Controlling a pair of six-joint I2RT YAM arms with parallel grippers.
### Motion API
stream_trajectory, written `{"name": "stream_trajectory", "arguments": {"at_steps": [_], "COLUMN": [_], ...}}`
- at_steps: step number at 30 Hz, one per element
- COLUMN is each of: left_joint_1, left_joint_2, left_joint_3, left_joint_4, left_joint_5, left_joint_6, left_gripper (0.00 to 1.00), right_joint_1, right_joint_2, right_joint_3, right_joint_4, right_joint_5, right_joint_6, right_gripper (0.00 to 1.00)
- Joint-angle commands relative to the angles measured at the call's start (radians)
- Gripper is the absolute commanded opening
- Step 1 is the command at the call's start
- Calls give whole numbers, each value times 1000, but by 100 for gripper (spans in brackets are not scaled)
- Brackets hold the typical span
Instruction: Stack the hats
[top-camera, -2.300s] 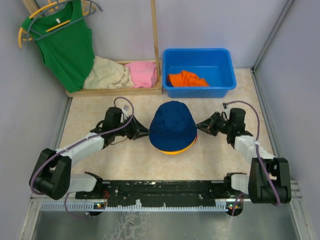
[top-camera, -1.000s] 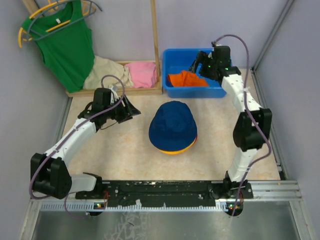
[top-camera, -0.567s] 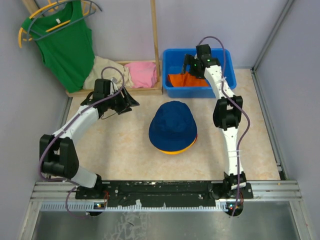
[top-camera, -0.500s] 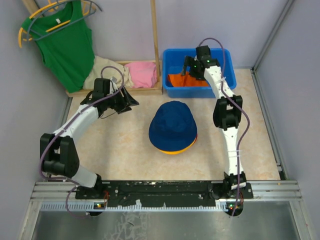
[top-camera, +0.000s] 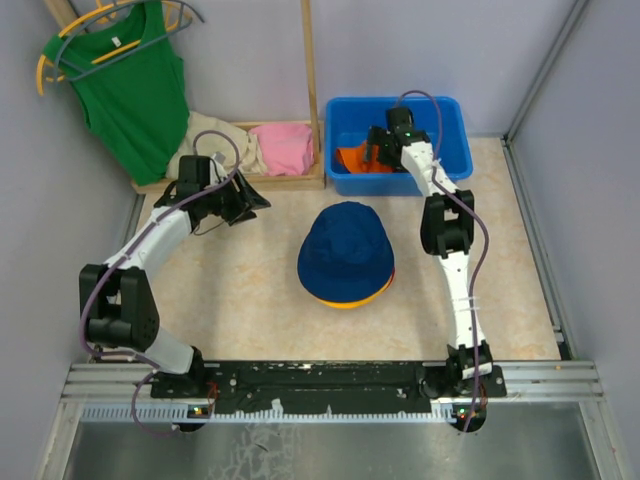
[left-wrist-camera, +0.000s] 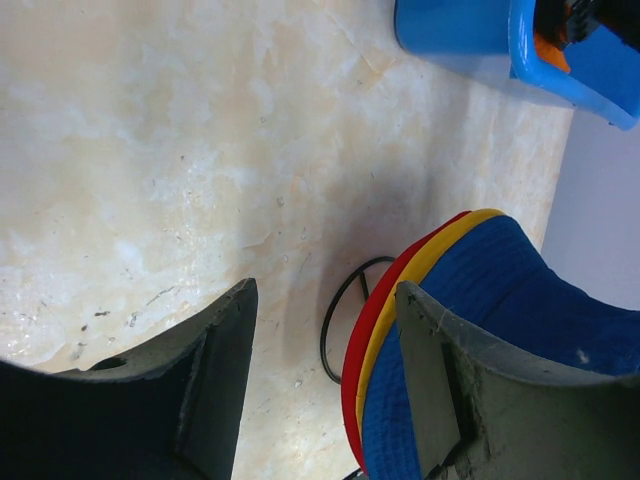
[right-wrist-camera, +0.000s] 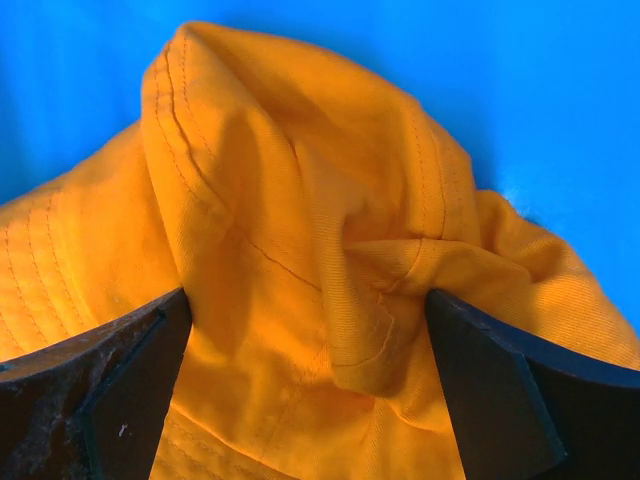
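Three hats sit stacked mid-table: a navy blue hat (top-camera: 345, 250) on top, a yellow-orange brim (top-camera: 352, 301) showing under it. The left wrist view shows the blue crown (left-wrist-camera: 500, 330), the yellow brim (left-wrist-camera: 420, 275) and a red brim (left-wrist-camera: 372, 330) at the bottom. My left gripper (top-camera: 258, 203) (left-wrist-camera: 325, 330) is open and empty, left of the stack and apart from it. A bright orange hat (top-camera: 350, 160) (right-wrist-camera: 300, 230) lies crumpled in the blue bin (top-camera: 455, 140). My right gripper (top-camera: 375, 148) (right-wrist-camera: 310, 330) is down in the bin, open wide, its fingers either side of a fold of that hat.
A wooden rack at the back left holds folded beige (top-camera: 210, 148) and pink (top-camera: 283, 147) clothes. A green tank top (top-camera: 130, 80) hangs on a hanger above it. A black cable loop (left-wrist-camera: 335, 320) lies beside the stack. Walls close in both sides.
My right arm swung from the stack's right side up into the bin, came down over the orange hat, and its jaws opened wider. My left arm drew back left, away from the stack.
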Motion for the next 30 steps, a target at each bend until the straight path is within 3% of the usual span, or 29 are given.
{"name": "stream_trajectory", "arguments": {"at_steps": [1,9,12,16,17,22,30], "left_joint_1": [23,34,36,37,37,37,37], "left_joint_2": [8,26,29,34,35,38,32], "left_joint_3": [19,15,15,24,27,42,20], "left_joint_4": [19,22,21,15,15,19,51], "left_joint_5": [17,21,21,18,21,39,76], "left_joint_6": [21,6,5,6,7,8,13], "left_gripper": [63,63,63,62,62,60,60], "right_joint_1": [7,13,13,13,12,-6,-35], "right_joint_2": [23,107,127,110,99,-9,-351], "right_joint_3": [24,51,51,53,56,67,-111], "right_joint_4": [74,50,47,60,63,87,224], "right_joint_5": [113,96,66,63,65,42,125], "right_joint_6": [-61,-73,-67,-69,-70,-78,-160], "right_gripper": [99,95,69,7,0,0,0]}}
